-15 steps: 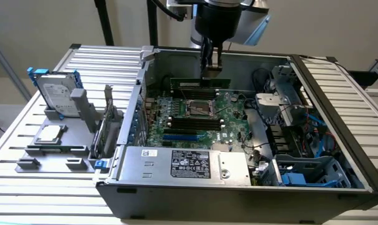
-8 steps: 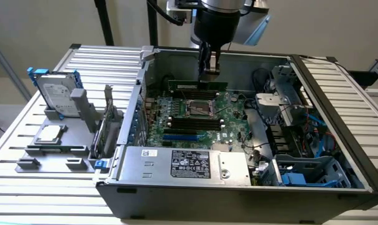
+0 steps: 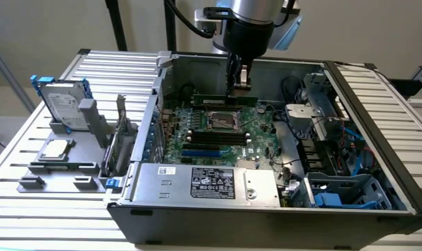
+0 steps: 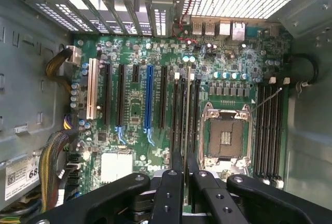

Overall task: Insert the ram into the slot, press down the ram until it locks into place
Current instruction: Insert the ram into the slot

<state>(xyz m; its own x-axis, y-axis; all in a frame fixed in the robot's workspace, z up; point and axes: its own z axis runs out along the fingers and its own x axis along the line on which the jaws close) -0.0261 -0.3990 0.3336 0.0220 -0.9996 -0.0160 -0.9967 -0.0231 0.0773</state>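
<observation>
My gripper (image 3: 240, 94) reaches down into the open computer case, shut on the ram (image 3: 214, 99), a thin green stick lying level along the far side of the motherboard (image 3: 256, 128). The stick sits right over the black slots (image 3: 209, 109) beyond the silver processor socket (image 3: 223, 121); I cannot tell whether it touches one. More black slots (image 3: 214, 137) lie on the near side of the socket. In the wrist view the two fingers (image 4: 174, 187) stand close together with the ram's thin edge (image 4: 186, 130) between them, in line with a group of slots (image 4: 179, 115).
A blue slot (image 3: 200, 153) and the labelled power supply (image 3: 211, 183) lie toward the case front. Cables and a drive cage (image 3: 322, 130) crowd the exterior view's right. On a grey fixture at the exterior view's left stand a hard drive (image 3: 60, 104) and a processor chip (image 3: 55, 149).
</observation>
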